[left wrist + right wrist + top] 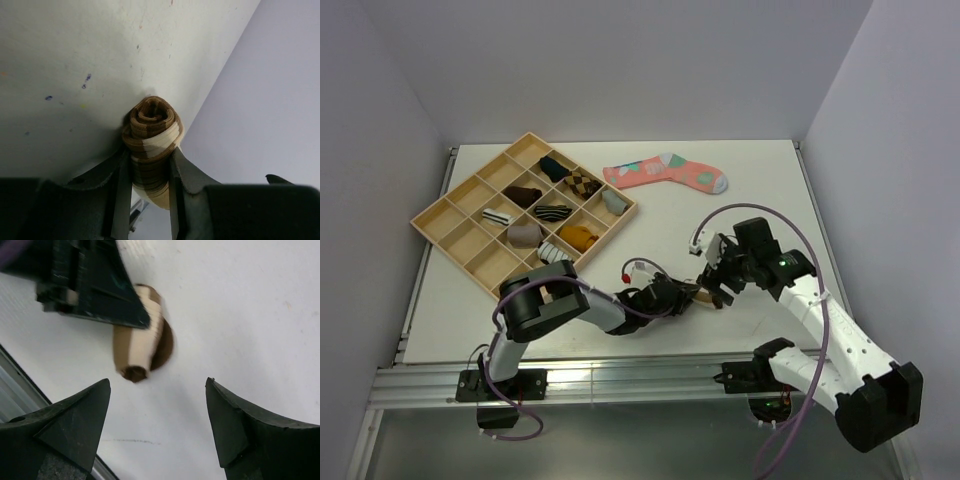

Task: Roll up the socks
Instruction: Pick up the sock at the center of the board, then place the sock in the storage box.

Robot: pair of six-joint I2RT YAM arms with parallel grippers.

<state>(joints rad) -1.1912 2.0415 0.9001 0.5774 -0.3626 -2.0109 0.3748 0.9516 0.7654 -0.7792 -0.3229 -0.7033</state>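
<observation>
The brown sock with tan bands [152,125] is wound into a tight roll, and my left gripper [150,155] is shut on it, one finger on each side, just above the white table. From above, the roll [703,294] sits at the tip of the left gripper [688,298], near the table's front edge. My right gripper [157,382] hangs open a little short of the roll [140,347], with only bare table between its fingers. Seen from above, the right gripper [720,286] is close to the roll's right side. A white roll with black stripes [552,251] lies in the tray.
A wooden compartment tray [470,177] at the back left holds several rolled socks. A coral-pink sock with teal patches [667,172] lies flat at the back centre. The table's front edge and a metal rail run just below the grippers.
</observation>
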